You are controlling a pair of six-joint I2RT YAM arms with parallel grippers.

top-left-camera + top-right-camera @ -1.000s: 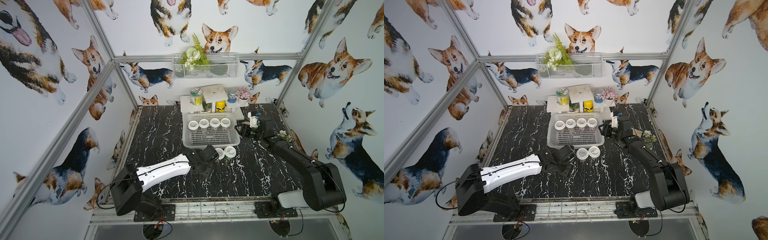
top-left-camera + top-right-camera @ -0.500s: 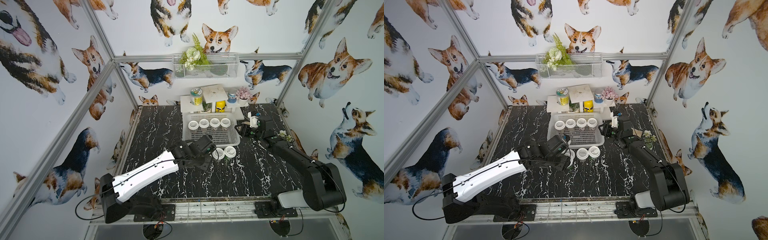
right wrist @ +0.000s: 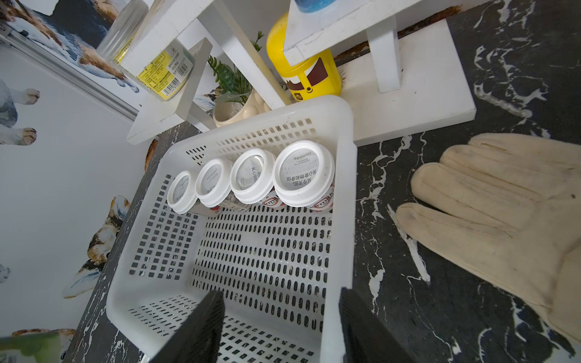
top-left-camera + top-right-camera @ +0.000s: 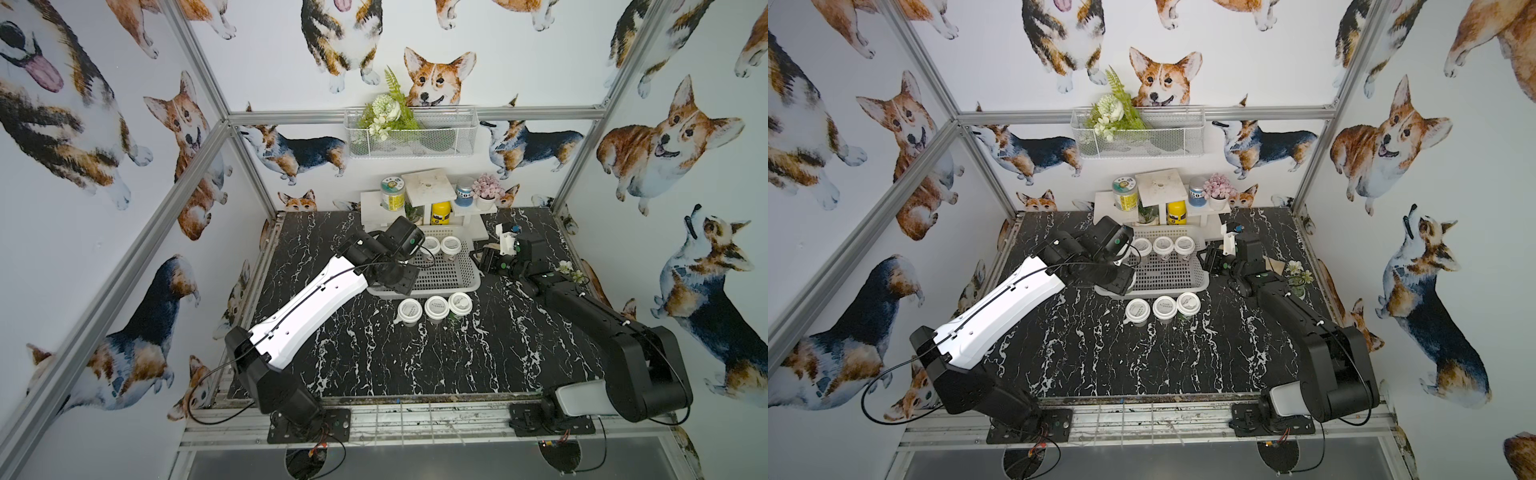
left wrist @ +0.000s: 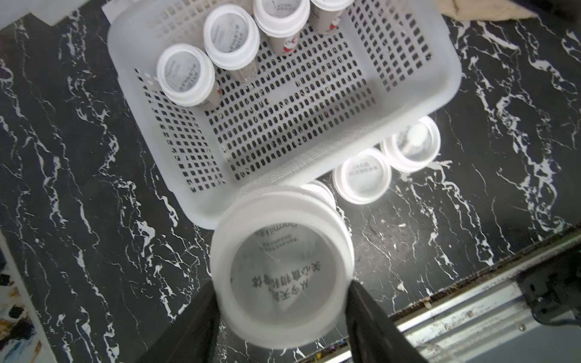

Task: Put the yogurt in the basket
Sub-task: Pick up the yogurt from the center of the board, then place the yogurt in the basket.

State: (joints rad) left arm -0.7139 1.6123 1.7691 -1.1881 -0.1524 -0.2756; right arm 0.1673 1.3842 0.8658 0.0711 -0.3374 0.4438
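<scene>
Black marble surface (image 4: 374,365): three yogurt cups (image 4: 435,306) wait beside white basket (image 4: 476,278) | basket: four cups (image 3: 251,179) inside, my right jaws apart in the air beside its wall | left jaws just lifted fifth cup (image 5: 283,276), clamped, above near rim; lower next.

Both top views look steeply down on the basket (image 4: 449,272) from far off; both wrist cameras hang close above it, sharing its floor.
</scene>
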